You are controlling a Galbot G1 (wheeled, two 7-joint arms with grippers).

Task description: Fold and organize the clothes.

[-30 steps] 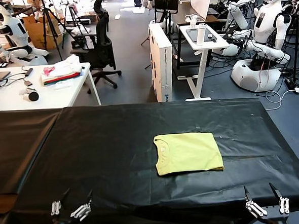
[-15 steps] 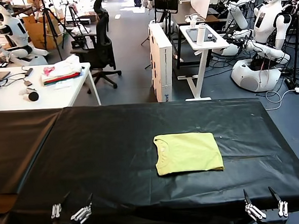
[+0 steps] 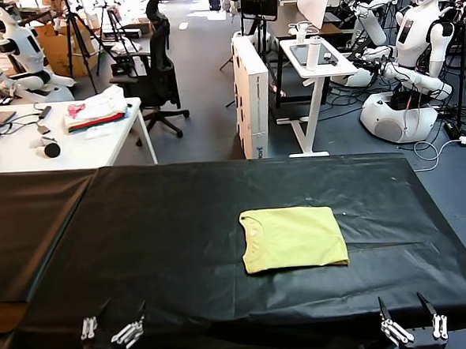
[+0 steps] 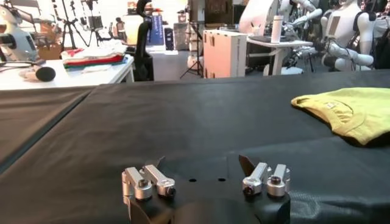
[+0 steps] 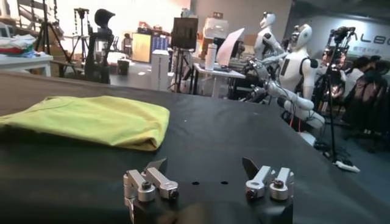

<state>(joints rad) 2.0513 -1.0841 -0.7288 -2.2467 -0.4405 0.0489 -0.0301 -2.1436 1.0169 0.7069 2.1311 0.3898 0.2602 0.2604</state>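
Both sets of jaws wide, holding nothing. Left gripper (image 3: pixel 112 330) sits bottom left of head view, right gripper (image 3: pixel 412 326) bottom right, and the right has sunk slightly lower over the last second. T-shirt (image 3: pixel 293 237) is folded, frame centre on the bench (image 3: pixel 141 227), unmoved. I judge the fold done, arms now still.

The T-shirt (image 3: pixel 294 238) is plain lime-yellow with a small white label; the surface (image 3: pixel 166 242) is black.

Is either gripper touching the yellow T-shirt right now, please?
No; the T-shirt lies folded mid-table, apart from both grippers.
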